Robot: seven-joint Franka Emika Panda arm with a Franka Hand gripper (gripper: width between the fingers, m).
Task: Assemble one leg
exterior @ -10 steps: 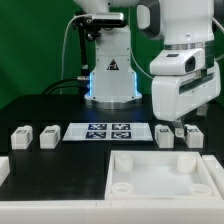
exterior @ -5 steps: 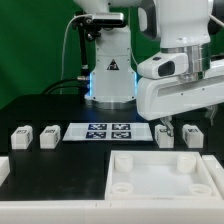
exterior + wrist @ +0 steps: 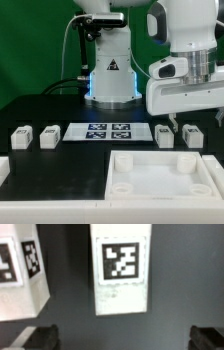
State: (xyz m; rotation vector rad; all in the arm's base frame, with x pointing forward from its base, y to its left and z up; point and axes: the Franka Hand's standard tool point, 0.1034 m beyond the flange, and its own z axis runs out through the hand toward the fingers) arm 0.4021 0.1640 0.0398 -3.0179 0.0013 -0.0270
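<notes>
- the gripper (image 3: 122, 339) has its jaws spread wide and holds nothing; the two dark fingertips (image 3: 40, 336) stand well apart, with bare table between them.
- the leg (image 3: 122, 274) lies flat on the table, centred in the gap ahead of the fingertips, tag face up and touched by neither one.
- in the exterior view the gripper (image 3: 192, 120) hangs just above that leg (image 3: 190, 136), near the exterior view's right edge.
- a neighbouring leg (image 3: 165, 135) lies just beside it, apart from it; it also shows in the wrist view (image 3: 20, 274).
- the marker board (image 3: 108, 131) lies in the middle of the table (image 3: 40, 110), and two spare legs (image 3: 20, 137) (image 3: 47, 137) lie towards the exterior view's left.
- the tray (image 3: 155, 175) sits in front, and no leg stands in the corner holes that show.
- progress looks early: the gripper is lined up, but the grasp, the lift, the carry and the fitting are all left to do.
</notes>
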